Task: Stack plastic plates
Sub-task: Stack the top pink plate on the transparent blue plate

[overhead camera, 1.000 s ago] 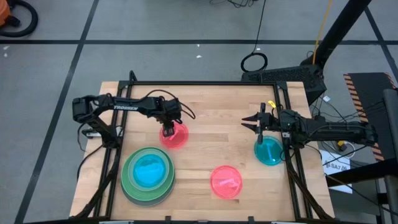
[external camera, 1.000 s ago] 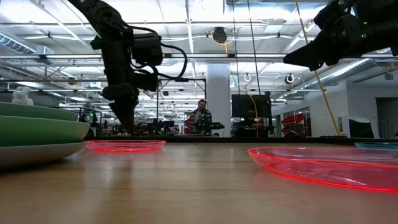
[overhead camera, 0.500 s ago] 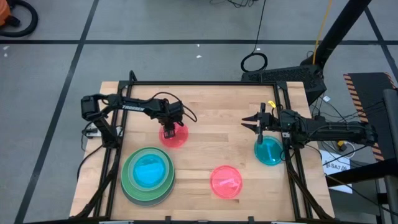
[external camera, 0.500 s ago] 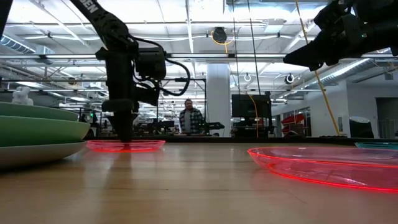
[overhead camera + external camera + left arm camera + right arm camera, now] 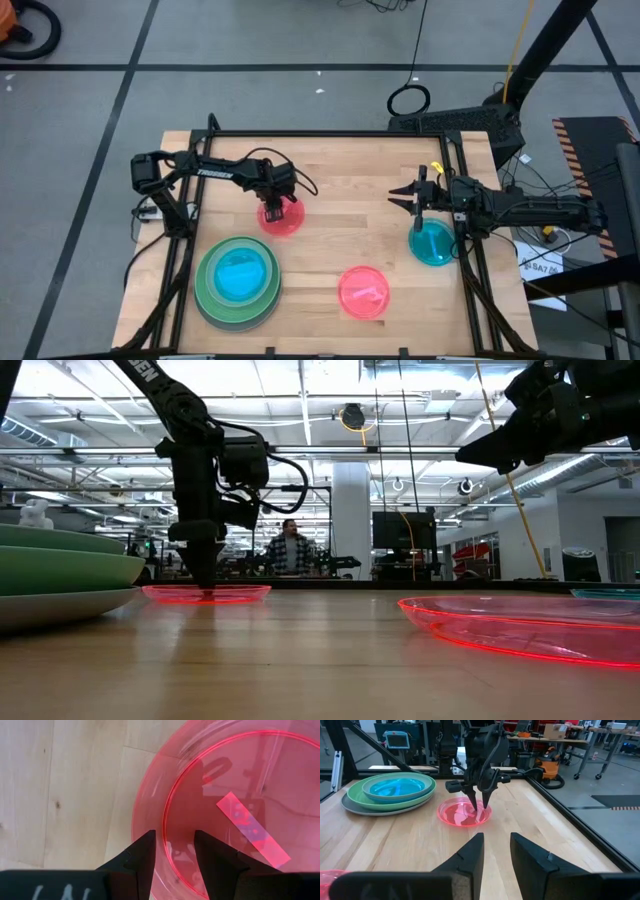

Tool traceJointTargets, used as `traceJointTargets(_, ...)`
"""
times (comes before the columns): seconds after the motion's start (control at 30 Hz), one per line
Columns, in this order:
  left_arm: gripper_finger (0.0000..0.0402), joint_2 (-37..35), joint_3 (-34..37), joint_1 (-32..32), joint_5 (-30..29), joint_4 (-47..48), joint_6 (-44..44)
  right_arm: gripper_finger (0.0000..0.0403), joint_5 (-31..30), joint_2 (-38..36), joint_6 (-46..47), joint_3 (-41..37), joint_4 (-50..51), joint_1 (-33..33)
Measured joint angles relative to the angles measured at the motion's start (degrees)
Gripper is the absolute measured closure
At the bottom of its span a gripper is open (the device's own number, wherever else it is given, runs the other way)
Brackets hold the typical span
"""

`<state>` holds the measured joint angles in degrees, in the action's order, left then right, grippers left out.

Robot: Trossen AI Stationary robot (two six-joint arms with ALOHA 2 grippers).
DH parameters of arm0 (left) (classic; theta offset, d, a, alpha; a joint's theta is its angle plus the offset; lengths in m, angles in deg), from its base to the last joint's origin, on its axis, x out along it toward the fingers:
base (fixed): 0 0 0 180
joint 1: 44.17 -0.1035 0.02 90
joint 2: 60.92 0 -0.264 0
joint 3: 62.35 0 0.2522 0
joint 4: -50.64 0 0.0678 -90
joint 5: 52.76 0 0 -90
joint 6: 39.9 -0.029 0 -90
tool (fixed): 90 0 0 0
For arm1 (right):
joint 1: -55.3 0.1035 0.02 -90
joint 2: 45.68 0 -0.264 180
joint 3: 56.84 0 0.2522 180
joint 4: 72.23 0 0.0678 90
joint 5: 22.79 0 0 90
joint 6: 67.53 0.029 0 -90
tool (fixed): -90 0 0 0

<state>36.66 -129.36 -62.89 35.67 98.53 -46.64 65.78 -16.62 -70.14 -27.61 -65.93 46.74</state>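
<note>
Left gripper [image 5: 271, 211] straddling the rim of a small translucent pink plastic plate [image 5: 283, 220]

Its jaws are spread, one finger inside the rim and one outside, apparently to pinch the thin edge, since the shallow, glossy plate lies flat on the wooden surface [image 5: 340, 235] near the blue-on-green-on-grey plate stack [image 5: 238, 281]. The right gripper [image 5: 412, 200] waits with jaws parted above the teal plate [image 5: 433, 243]; a second pink plate [image 5: 363, 292] lies apart.

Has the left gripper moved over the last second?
Yes. The left gripper came down toward the table top, and its fingers now straddle the pink plate's rim.
</note>
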Motion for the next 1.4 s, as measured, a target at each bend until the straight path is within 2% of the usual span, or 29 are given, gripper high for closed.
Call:
traceJointTargets(0.63, 0.0257, 0.07, -0.01, 0.04, -0.83, -0.1, 1.39, 0.0314, 0.01, 0.0, 0.02, 0.0, 0.0, 0.0)
traceJointTargets(0.97, 0.0257, -0.2, -3.81, 0.32, -0.5, 3.93, 0.58, 0.0314, -0.02, -0.02, 0.04, 0.0, -0.01, 0.0)
traceJointTargets(1.17, 0.0257, -0.24, -4.96, -1.88, -3.65, 3.67, -2.63, 0.0314, -0.02, -0.02, 0.06, 0.0, 0.0, 0.02)
traceJointTargets(1.33, 0.0257, -0.24, -4.98, -4.46, -3.19, 3.63, -3.1, 0.0314, -0.02, -0.02, 0.46, 0.0, -0.01, 0.01)
traceJointTargets(1.4, 0.0257, -0.24, -4.98, -5.19, -1.07, 3.41, -3.41, 0.0314, -0.02, -0.02, 0.46, 0.0, 0.0, 0.02)
